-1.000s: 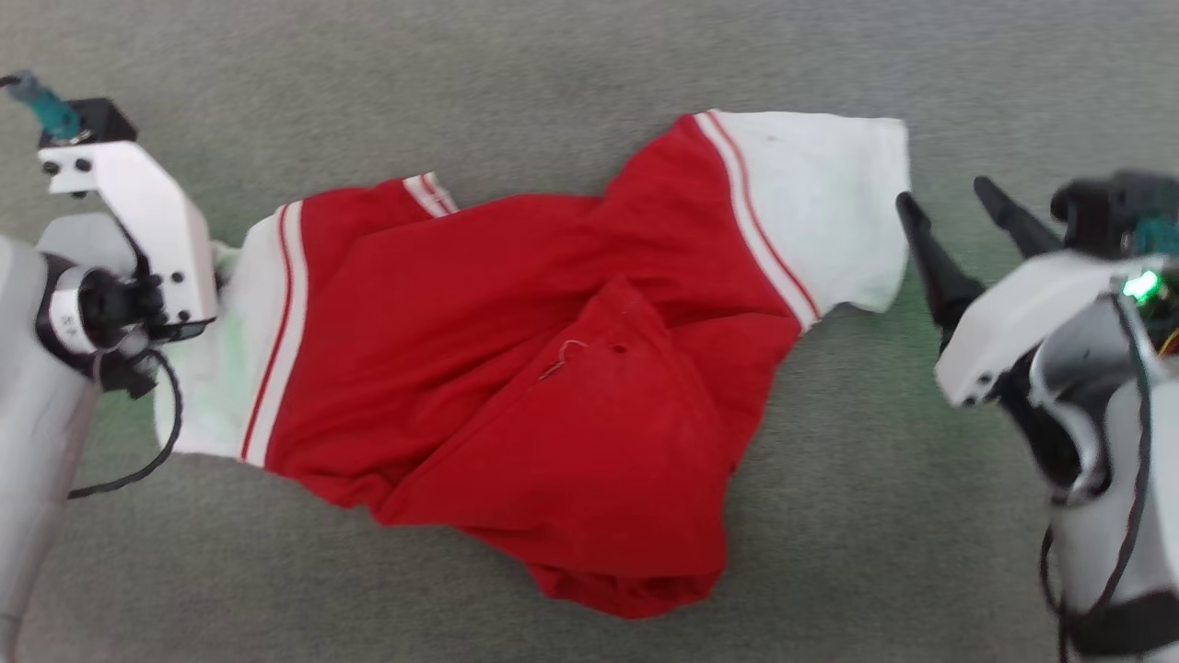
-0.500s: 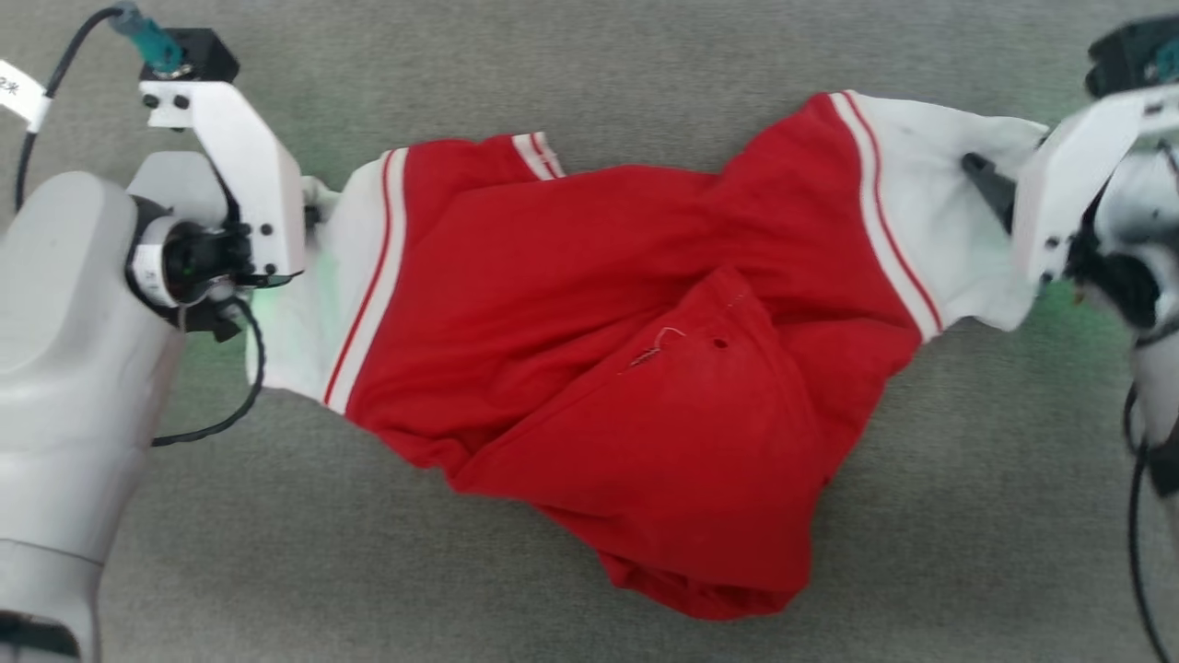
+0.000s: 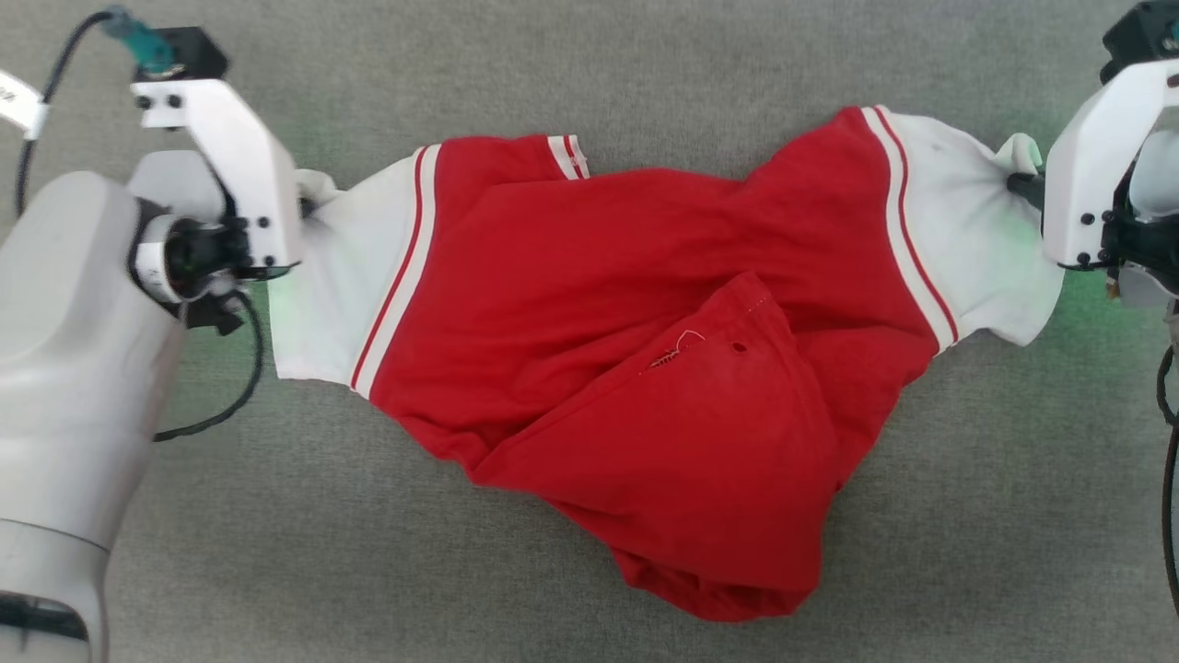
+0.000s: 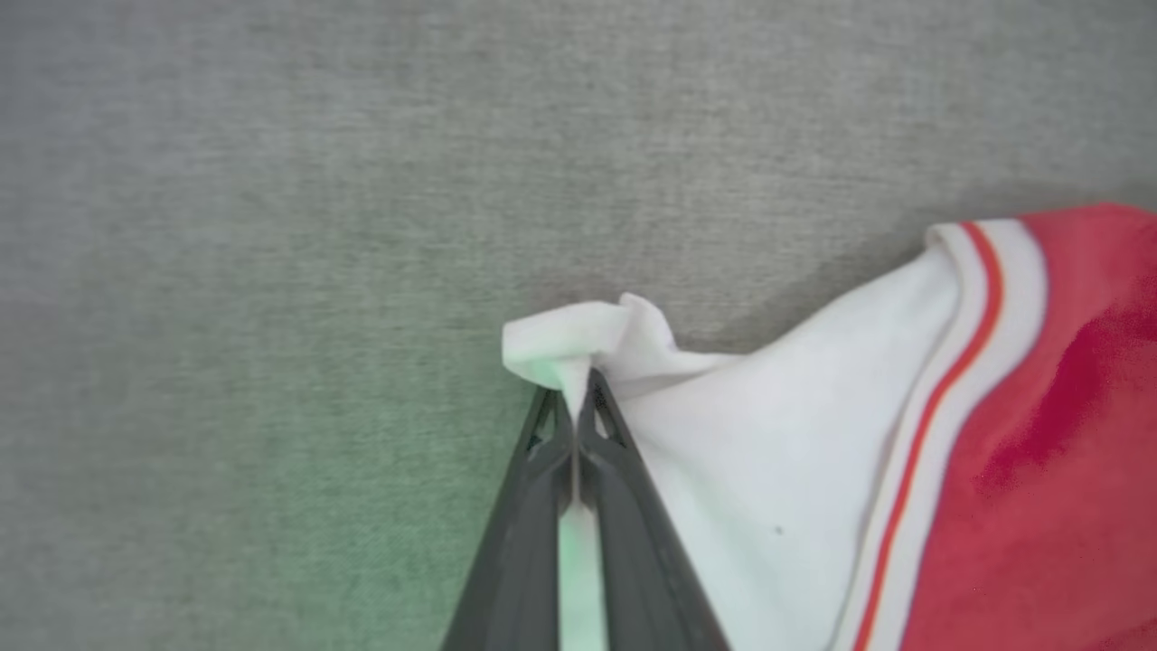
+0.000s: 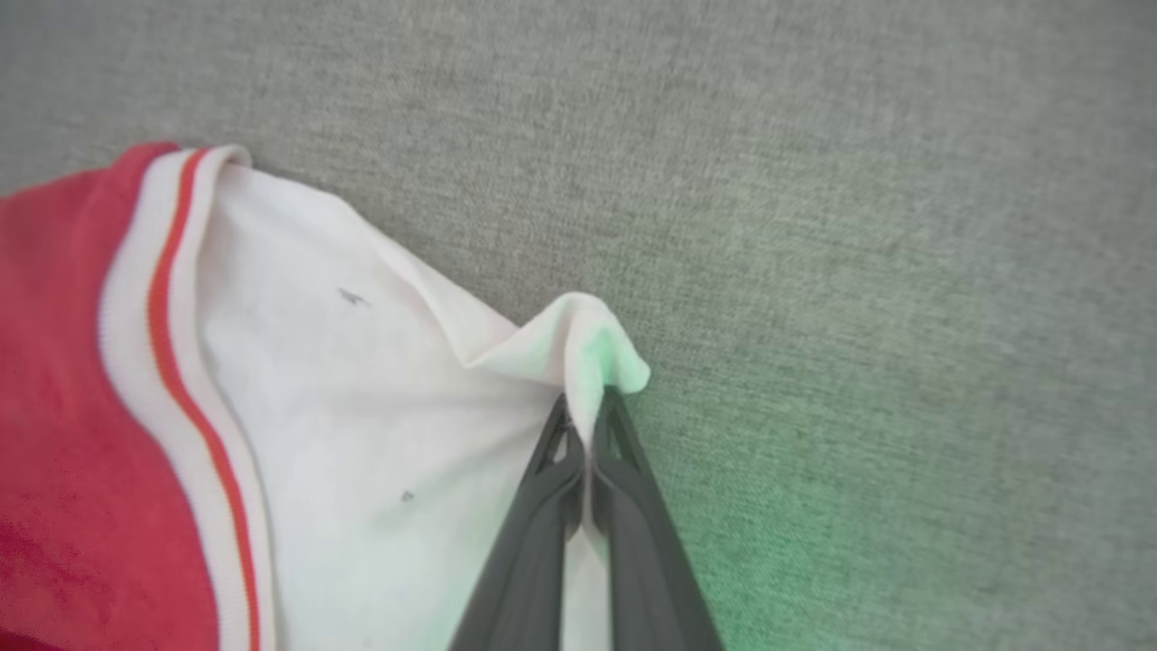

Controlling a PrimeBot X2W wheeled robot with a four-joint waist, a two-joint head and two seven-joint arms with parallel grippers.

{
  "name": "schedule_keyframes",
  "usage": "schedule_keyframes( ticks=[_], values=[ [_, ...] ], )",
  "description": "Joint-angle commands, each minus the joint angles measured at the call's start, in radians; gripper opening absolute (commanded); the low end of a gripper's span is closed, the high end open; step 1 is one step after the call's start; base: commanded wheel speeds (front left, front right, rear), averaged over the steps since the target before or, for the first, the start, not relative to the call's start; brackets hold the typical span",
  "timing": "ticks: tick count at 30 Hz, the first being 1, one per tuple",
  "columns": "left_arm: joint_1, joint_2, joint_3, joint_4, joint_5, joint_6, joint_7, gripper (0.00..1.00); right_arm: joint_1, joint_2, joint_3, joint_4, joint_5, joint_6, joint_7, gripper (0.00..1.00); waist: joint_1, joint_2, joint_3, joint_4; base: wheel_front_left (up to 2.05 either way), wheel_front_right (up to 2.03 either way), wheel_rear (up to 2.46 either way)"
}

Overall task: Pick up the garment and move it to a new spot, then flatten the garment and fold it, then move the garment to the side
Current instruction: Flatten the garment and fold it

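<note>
Left wrist view: the left gripper point(image 4: 575, 398) is clenched on a small pinch of the white left sleeve point(image 4: 768, 470), right at its edge, with a little tuft poking past the tips. That is a thin bite. If the arms pull apart hard, I'd expect the fabric to slide out.

Right wrist view: the right gripper point(image 5: 587, 425) is clamped the same way on the rim of the right sleeve point(image 5: 362, 407), cloth peaking above the tips. Same worry here. With so little held, the weight of the shirt on a lift could tug this corner free, and one side would drop.

Head view: the shirt point(image 3: 626, 387) lies on the grey surface point(image 3: 589, 83), strung between the two grippers, its red body bunched and folded over itself toward the near side. Lifting by the sleeves alone may leave that lump hanging twisted, so it lands crumpled again at the new spot.

Compared with a second ago, the right gripper has gone from open beside the sleeve, not touching, to shut on it. The left one keeps its hold. The camera has shifted too, and the sleeves now look drawn tauter.
</note>
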Motion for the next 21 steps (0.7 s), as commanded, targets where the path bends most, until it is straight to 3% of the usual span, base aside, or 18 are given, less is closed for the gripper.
schedule_keyframes(
  ticks=[1,12,21],
  values=[
    [0.006,0.017,0.004,0.015,0.0,0.013,-0.005,0.0,0.024,0.0,-0.004,0.006,0.012,-0.001,-0.005,0.0,0.0,0.0,-0.027,-0.004,0.0,0.0,0.0],
    [-0.071,0.067,0.033,-0.116,0.018,0.038,-0.049,0.0,-0.026,-0.003,-0.055,-0.118,0.02,-0.001,-0.093,0.0,0.0,0.0,-0.201,-0.026,0.0,0.0,0.0],
    [-0.176,0.091,0.05,-0.214,0.05,0.062,-0.078,0.0,-0.138,0.076,-0.086,-0.181,0.002,-0.001,-0.169,0.0,0.0,0.0,-0.301,-0.058,0.0,0.0,0.0]
  ],
)
